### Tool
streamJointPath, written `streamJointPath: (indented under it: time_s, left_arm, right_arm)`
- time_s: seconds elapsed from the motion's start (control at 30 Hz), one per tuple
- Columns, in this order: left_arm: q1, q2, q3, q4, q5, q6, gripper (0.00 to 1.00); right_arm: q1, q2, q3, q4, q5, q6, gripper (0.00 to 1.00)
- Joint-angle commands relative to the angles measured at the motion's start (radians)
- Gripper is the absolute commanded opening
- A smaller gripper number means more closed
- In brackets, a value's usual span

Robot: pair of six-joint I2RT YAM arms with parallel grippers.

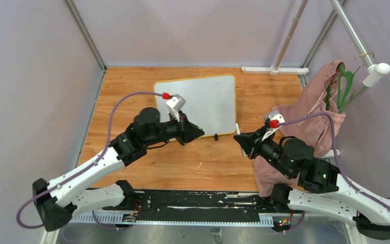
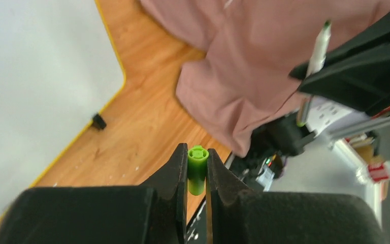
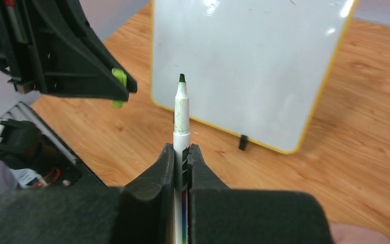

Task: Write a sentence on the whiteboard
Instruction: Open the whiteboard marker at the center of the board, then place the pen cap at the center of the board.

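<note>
Nearest the lens, the right gripper (image 3: 182, 152) has its jaws clamped on the barrel of a white marker (image 3: 181, 109). The marker is uncapped, and its green tip points toward the whiteboard (image 3: 244, 66). The left gripper (image 2: 197, 155) has its jaws closed on the green cap (image 2: 197, 170) and hangs above the board's near edge, left of the right gripper and apart from it.

Hazards:
- The marker is held low on its barrel. A hard or steep press on the tip could push it back through the jaws or tilt it.
- The board looks light and glossy, and nothing braces it. Stroke pressure could slide it across the table (image 1: 183, 162) and distort the lettering.
- The left arm crowds the writing area. A stroke toward the left could bring the two grippers together.
- A pink garment (image 1: 312, 101) hangs just beside the right arm and could snag it.

The whiteboard sits at the far centre of the table, beyond both grippers. Its face is blank white with glare patches, inside a thin yellow-orange rim with rounded corners. One small black foot (image 3: 242, 142) shows at its near edge. No part of the sentence is written yet.
</note>
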Motion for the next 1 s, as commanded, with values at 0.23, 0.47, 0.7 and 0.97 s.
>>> streamJointPath:
  time_s: [0.23,0.47,0.7,0.97]
  left_arm:
    - [-0.197,0.471,0.235,-0.282,-0.357,0.107,0.0]
    - [-0.231,0.722,0.375,-0.329,-0.413,0.033,0.0]
    - [-0.276,0.921,0.536,-0.407,-0.486,0.001,0.0]
    - [-0.278,1.077,0.644,-0.404,-0.449,-0.073,0.0]
  right_arm:
    - [0.009,-0.161,-0.042,-0.216,0.263,0.002,0.0]
    - [0.009,-0.194,-0.054,-0.244,0.281,0.005,0.0]
    - [0.009,-0.253,-0.062,-0.265,0.304,-0.009,0.0]
    - [0.009,-0.272,-0.042,-0.284,0.299,-0.013,0.0]
